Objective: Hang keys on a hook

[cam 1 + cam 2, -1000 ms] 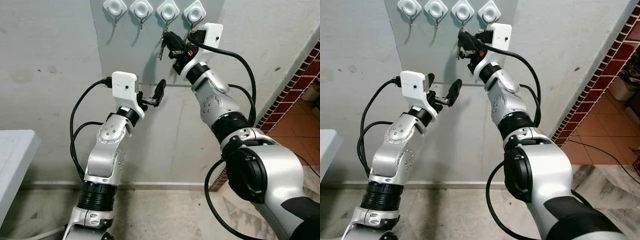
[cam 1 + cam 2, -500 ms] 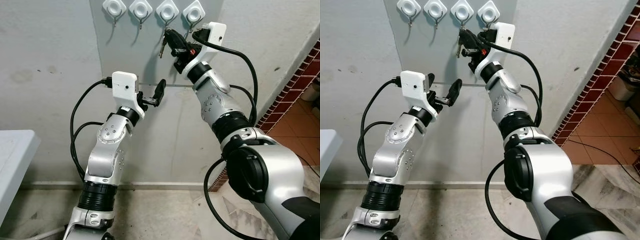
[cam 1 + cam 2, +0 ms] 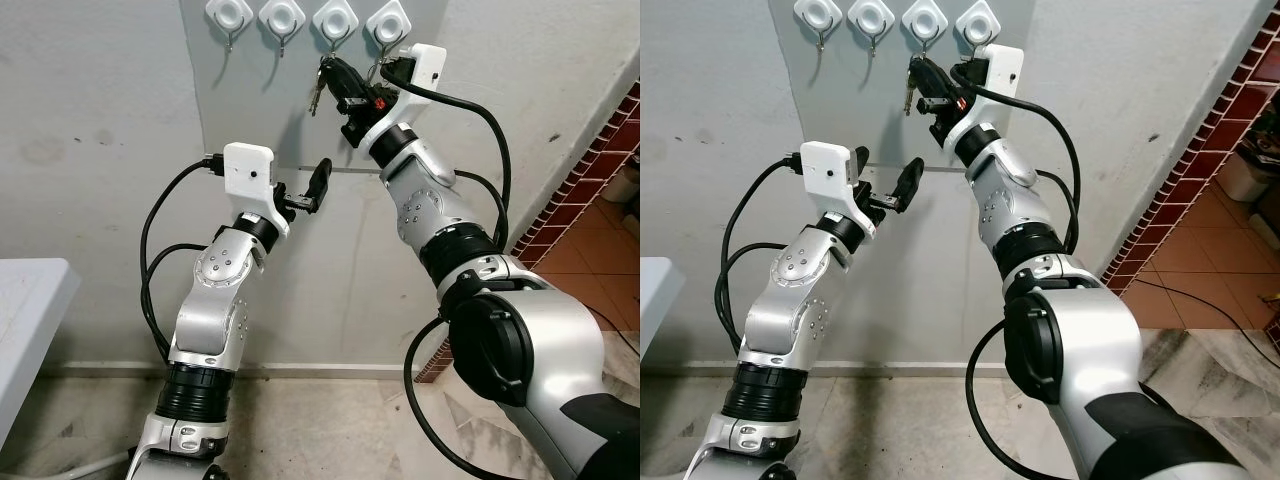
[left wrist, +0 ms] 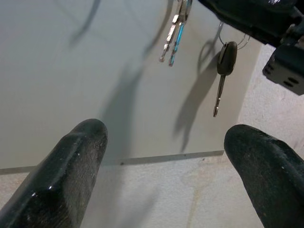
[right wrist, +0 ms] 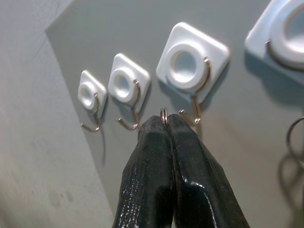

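Observation:
Four white hooks sit in a row on a grey panel (image 3: pixel 250 110): first (image 3: pixel 230 15), second (image 3: pixel 282 15), third (image 3: pixel 334 18), fourth (image 3: pixel 388 20). My right gripper (image 3: pixel 333 72) is raised just below the third hook and is shut on a key ring (image 5: pixel 164 113) whose silver keys (image 3: pixel 316 97) dangle beneath. In the right wrist view the ring sits just beside the tip of the third hook (image 5: pixel 192 66). A black-headed key (image 4: pixel 227 57) hangs on the panel beside the held keys (image 4: pixel 175 28). My left gripper (image 3: pixel 305 195) stands open lower down, facing the panel, holding nothing.
A grey table corner (image 3: pixel 25 320) juts in at the lower left. A red brick-tiled wall (image 3: pixel 600 170) runs down the right side. Black cables (image 3: pixel 150 260) loop off both wrists. Marble-patterned tile floor (image 3: pixel 330 430) lies below.
My right gripper has carried the keys slightly up and then left along the hook row, below the third hook. The left arm has not moved.

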Robot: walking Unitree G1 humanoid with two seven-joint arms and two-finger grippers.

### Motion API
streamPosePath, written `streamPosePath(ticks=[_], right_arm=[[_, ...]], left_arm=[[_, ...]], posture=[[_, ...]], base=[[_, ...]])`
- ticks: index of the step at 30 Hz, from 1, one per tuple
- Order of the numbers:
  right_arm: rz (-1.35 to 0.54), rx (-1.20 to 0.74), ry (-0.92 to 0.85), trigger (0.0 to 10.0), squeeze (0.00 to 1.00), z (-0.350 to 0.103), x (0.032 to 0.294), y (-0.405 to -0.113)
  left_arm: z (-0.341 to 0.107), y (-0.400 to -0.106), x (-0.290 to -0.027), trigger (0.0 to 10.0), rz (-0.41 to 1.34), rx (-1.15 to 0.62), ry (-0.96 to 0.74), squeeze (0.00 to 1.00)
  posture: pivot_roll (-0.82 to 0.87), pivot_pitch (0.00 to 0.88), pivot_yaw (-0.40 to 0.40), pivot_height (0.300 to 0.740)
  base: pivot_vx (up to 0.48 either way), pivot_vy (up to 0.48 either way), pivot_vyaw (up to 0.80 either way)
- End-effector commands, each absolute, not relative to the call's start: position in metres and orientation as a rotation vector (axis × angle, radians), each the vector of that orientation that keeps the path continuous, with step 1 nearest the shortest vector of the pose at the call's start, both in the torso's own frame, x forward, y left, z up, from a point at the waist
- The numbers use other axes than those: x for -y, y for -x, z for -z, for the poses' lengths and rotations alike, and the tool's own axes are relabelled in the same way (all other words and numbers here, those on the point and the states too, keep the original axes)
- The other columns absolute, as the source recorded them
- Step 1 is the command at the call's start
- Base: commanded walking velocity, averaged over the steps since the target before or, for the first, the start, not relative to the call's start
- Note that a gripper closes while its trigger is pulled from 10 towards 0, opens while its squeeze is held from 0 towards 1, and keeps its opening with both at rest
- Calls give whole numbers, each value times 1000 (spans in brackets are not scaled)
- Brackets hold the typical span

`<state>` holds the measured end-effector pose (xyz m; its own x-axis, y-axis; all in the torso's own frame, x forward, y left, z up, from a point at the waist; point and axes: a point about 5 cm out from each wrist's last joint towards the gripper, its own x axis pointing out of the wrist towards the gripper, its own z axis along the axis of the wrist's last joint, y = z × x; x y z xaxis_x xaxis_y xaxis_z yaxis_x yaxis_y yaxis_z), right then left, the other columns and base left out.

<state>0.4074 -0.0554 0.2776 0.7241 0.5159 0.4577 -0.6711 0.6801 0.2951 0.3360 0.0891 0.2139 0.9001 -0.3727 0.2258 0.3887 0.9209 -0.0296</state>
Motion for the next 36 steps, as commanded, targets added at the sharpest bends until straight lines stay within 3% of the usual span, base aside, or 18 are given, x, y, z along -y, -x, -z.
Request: streamPosePath(ticks=[1, 22, 36], right_arm=[[-666, 380, -475, 10000, 0, -290, 59, -409], [-632, 322, -635, 10000, 0, -288, 63, -413], [-704, 233, -612, 10000, 0, -272, 54, -410]], left_arm=[[-222, -334, -88, 10000, 396, 247, 76, 0], [-224, -334, -88, 10000, 395, 250, 80, 0], [-225, -335, -88, 10000, 394, 252, 79, 0]], posture=[[46, 41, -85, 740], [45, 44, -85, 740], [42, 43, -82, 740]], base=[[0, 0, 0], [0, 0, 0], [0, 0, 0]])
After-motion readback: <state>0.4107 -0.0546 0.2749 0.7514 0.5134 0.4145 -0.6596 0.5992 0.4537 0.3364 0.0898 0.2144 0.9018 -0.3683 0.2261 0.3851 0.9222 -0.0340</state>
